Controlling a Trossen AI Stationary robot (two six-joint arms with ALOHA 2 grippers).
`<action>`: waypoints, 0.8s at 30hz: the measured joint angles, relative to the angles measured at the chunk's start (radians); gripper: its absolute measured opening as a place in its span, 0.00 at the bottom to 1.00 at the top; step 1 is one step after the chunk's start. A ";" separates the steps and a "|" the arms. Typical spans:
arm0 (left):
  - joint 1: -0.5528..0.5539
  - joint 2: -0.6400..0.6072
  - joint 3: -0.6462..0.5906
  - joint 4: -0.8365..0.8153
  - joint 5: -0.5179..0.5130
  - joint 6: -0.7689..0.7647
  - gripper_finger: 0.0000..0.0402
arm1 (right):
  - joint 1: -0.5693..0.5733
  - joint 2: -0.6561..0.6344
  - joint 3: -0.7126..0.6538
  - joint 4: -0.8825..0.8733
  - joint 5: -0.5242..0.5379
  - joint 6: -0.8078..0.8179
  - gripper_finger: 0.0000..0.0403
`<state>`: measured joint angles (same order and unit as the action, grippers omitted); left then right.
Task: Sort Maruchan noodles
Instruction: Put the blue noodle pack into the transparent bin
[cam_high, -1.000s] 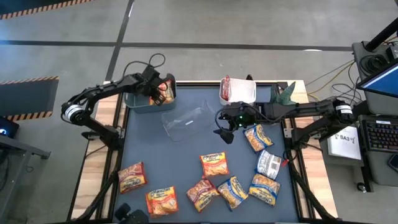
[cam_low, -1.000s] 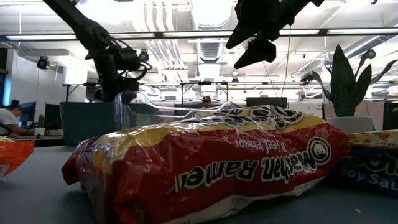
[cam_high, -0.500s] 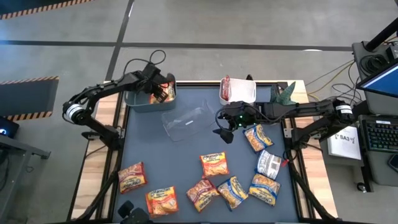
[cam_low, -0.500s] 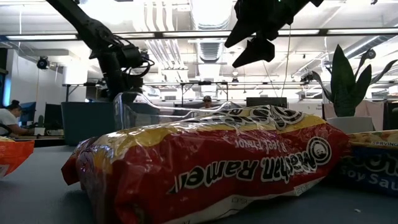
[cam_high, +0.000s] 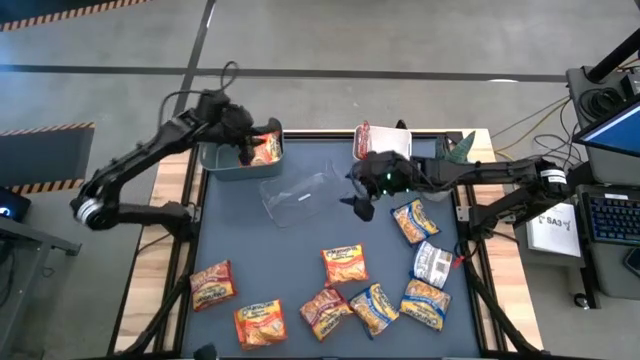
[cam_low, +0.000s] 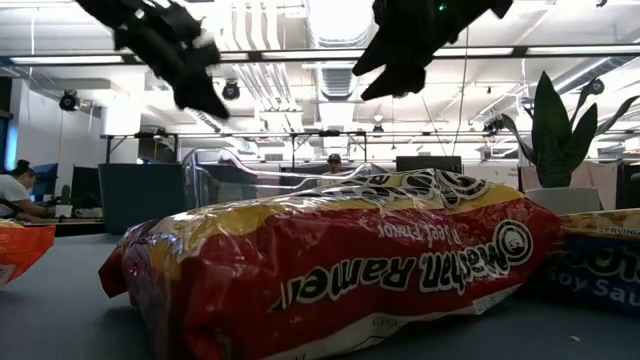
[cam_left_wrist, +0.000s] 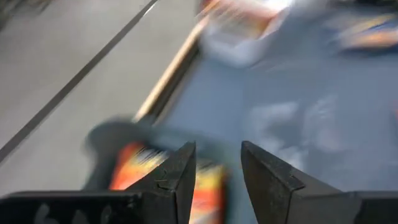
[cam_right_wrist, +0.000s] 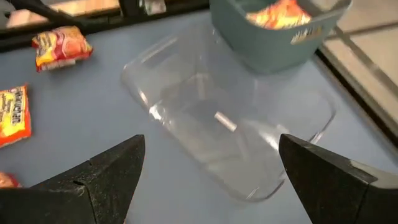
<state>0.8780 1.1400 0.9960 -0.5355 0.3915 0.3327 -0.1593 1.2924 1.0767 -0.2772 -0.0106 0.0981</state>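
Worktop (cam_high: 240, 230) layout: teal bin (cam_high: 222, 162) at the far left corner, white bin (cam_high: 392, 146) at the far edge right of centre, clear bin (cam_high: 298, 195) lying on the mat between them, nearer the middle.

Left tool (cam_high: 243, 148) is up over the teal bin; in the left wrist view its fingers (cam_left_wrist: 180, 177) stand a little apart with nothing between them. An orange packet (cam_high: 266, 146) lies in the teal bin, just beside that tool.

Right tool (cam_high: 361, 203) hangs over the mat just right of the clear bin, fingers (cam_right_wrist: 106, 174) spread wide, empty. The right wrist view looks across the clear bin (cam_right_wrist: 224, 127) to the teal bin (cam_right_wrist: 280, 34) behind it, with the orange packet (cam_right_wrist: 283, 14) showing above the rim. The clear bin sits directly between the right tool and the teal bin.

The white bin holds a dark red packet (cam_high: 364, 143) at its left end.

Loose packets on the mat, 8 by my count:
- orange: 3 – front left (cam_high: 212, 284), front edge (cam_high: 260, 322), centre (cam_high: 344, 264)
- dark red: 1 – front centre (cam_high: 323, 311), which fills the low view (cam_low: 340, 265)
- blue-yellow: 3 – near the right tool (cam_high: 413, 221), front centre-right (cam_high: 374, 308), front right (cam_high: 426, 303)
- one pale, mostly white-looking packet (cam_high: 432, 264) on the right, variant not readable

Plus one in the teal bin and one in the white bin: 10 visible.

Potted plant (cam_high: 462, 152) sits at the far right corner, behind the right arm.
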 joint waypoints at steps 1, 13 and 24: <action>-0.001 -0.032 -0.006 0.002 0.046 -0.001 0.28 | -0.029 -0.001 0.000 0.022 -0.026 -0.026 0.89; 0.000 -0.216 -0.078 -0.010 0.056 -0.231 0.28 | -0.374 -0.002 0.000 0.357 -0.058 -0.108 0.88; 0.036 -0.197 -0.166 -0.065 -0.225 -0.483 0.27 | -0.455 0.004 0.031 0.409 0.088 0.292 0.81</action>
<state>0.9142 0.9432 0.8300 -0.6001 0.1663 -0.1501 -0.6139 1.2961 1.1075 0.1314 0.0775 0.3897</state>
